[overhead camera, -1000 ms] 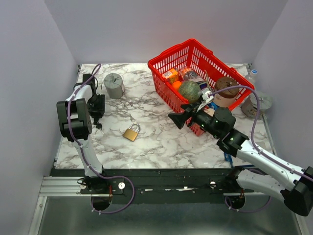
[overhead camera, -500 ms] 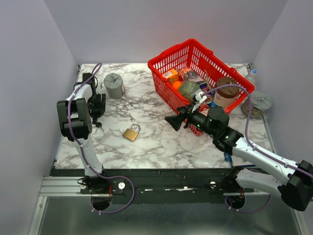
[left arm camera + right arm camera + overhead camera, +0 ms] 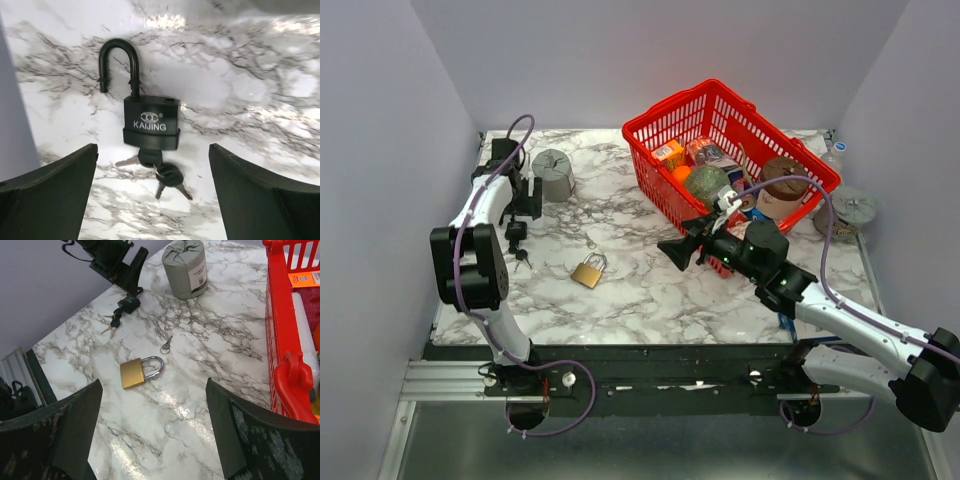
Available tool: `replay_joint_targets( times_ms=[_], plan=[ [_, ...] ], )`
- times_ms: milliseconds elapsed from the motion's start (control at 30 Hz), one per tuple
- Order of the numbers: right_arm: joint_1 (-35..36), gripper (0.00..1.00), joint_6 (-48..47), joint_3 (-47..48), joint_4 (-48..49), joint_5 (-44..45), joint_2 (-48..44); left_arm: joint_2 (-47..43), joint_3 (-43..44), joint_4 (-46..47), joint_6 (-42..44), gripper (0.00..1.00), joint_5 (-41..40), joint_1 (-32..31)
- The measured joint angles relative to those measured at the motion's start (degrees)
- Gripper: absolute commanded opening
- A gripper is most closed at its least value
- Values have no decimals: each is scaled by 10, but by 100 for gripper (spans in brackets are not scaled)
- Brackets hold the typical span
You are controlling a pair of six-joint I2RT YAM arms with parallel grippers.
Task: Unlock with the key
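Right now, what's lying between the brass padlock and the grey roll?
One small silver key lies between the brass padlock and the grey roll, clearest in the right wrist view.

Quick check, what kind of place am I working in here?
Probably a lab test booth, not a home: plain grey walls box in a marble-print tabletop, and staged props sit on it, a red shopping basket of groceries, a brass padlock.

The keys show their black heads and silver blades just below the black padlock (image 3: 151,122), in a slightly blurred view. The red basket (image 3: 285,315) is cut off by the right edge of the right wrist view.
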Motion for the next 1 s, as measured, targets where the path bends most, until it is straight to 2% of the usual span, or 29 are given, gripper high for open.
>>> replay_joint_targets(
  times_ms=[267, 367, 467, 667, 733, 900, 1000],
  plan=[
    [0, 82, -31, -12, 2, -13, -14, -242, -111, 92, -28, 99, -23, -60],
    [7, 82, -39, -5, -4, -12, -5, -359, -195, 156, -56, 99, -4, -58],
    [39, 82, -54, 33, -23, 5, 25, -434, -260, 198, -82, 99, 34, -56],
    [123, 81, -84, 180, -68, 19, 150, -437, -277, 238, -128, 99, 76, -57],
    [125, 80, -83, 238, -93, 15, 188, -435, -277, 240, -136, 99, 82, -57],
    [123, 76, -81, 387, -158, 9, 361, -436, -277, 255, -143, 99, 93, -57],
    [123, 76, -80, 431, -190, 15, 429, -446, -279, 264, -144, 99, 95, -57]
  ],
)
